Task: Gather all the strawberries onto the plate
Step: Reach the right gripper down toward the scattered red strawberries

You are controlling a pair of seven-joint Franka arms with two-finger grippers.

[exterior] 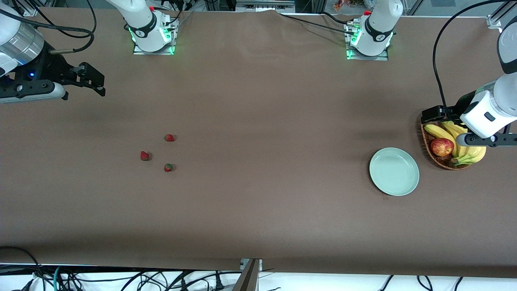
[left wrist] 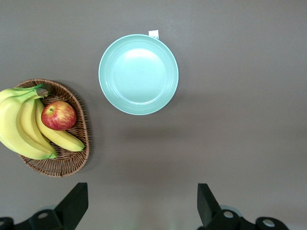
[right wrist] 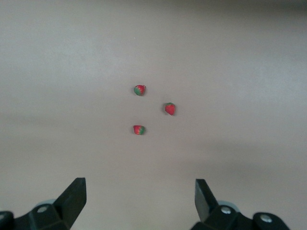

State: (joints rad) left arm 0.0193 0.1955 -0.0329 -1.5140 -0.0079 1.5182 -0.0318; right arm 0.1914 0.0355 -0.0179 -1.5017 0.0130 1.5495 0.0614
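Note:
Three strawberries lie loose on the brown table toward the right arm's end: one [exterior: 169,138], one [exterior: 144,155] and one [exterior: 168,167]. They also show in the right wrist view [right wrist: 139,90] [right wrist: 170,109] [right wrist: 138,129]. The pale mint-green plate [exterior: 394,171] stands empty toward the left arm's end, also in the left wrist view [left wrist: 138,74]. My right gripper [exterior: 92,79] [right wrist: 139,191] is open and empty, up over bare table some way from the berries. My left gripper [exterior: 433,114] [left wrist: 141,194] is open and empty, up over the table beside the basket's edge.
A brown wicker basket [exterior: 425,139] [left wrist: 72,165] with a red-yellow apple [exterior: 442,147] [left wrist: 58,115] and bananas [exterior: 468,155] [left wrist: 19,129] stands beside the plate, toward the left arm's end. Brown cloth covers the table [exterior: 266,121].

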